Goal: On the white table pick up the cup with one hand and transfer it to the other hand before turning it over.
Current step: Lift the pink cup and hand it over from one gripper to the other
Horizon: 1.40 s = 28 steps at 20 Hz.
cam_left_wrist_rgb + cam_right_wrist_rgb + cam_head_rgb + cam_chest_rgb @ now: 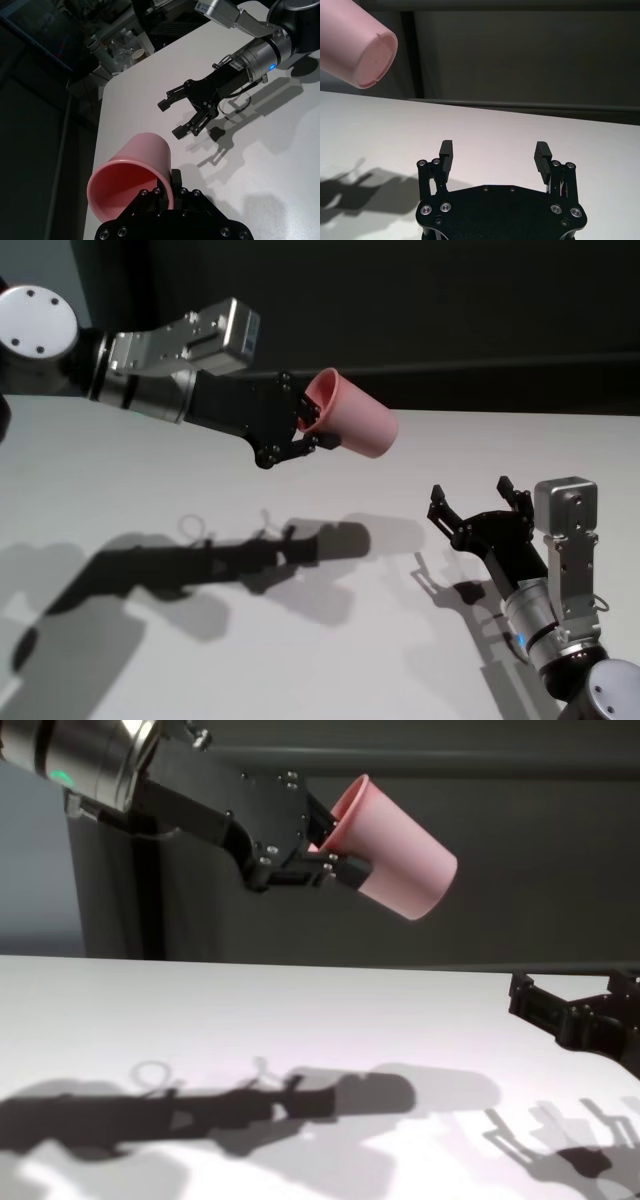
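Observation:
My left gripper is shut on the rim of the pink cup and holds it high above the white table. The cup lies tilted on its side, base pointing to the right and slightly down. The chest view shows the same grip on the cup. In the left wrist view one finger is inside the cup's mouth. My right gripper is open and empty, low over the table, to the right of and below the cup. In the right wrist view the cup's base is well apart from the open right gripper.
A dark grey wall panel stands behind the table's far edge. The arms cast shadows on the tabletop. The left wrist view shows shelves with clutter beyond the table's end.

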Tool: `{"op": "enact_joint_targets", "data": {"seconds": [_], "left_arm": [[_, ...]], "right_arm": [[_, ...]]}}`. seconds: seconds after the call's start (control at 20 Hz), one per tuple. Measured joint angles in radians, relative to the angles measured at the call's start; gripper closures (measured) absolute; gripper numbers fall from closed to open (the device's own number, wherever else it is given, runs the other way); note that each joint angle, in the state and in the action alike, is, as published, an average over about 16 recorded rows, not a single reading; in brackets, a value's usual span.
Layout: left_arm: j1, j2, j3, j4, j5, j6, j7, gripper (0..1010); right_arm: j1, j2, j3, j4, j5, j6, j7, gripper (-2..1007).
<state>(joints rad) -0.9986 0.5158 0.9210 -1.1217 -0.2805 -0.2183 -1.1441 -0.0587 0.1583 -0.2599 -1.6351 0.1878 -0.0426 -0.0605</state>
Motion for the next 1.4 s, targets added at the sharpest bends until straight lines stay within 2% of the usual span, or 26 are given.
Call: {"op": "enact_joint_targets", "data": {"seconds": [0.4, 0.7, 0.95, 1.4], "left_arm": [[0.066, -0.006, -0.089, -0.011, -0.164, 0.082, 0.011, 958], [0.102, -0.015, -0.136, -0.009, -0.252, 0.123, 0.025, 958], [0.118, -0.029, -0.161, 0.001, -0.298, 0.14, 0.035, 958], [0.125, -0.058, -0.183, 0.026, -0.345, 0.144, 0.036, 958]], "right_arm": [[0.0, 0.0, 0.0, 0.0, 0.0, 0.0, 0.0, 5], [0.0, 0.0, 0.0, 0.0, 0.0, 0.0, 0.0, 5], [0.0, 0.0, 0.0, 0.0, 0.0, 0.0, 0.0, 5], [0.0, 0.0, 0.0, 0.0, 0.0, 0.0, 0.0, 5]]}}
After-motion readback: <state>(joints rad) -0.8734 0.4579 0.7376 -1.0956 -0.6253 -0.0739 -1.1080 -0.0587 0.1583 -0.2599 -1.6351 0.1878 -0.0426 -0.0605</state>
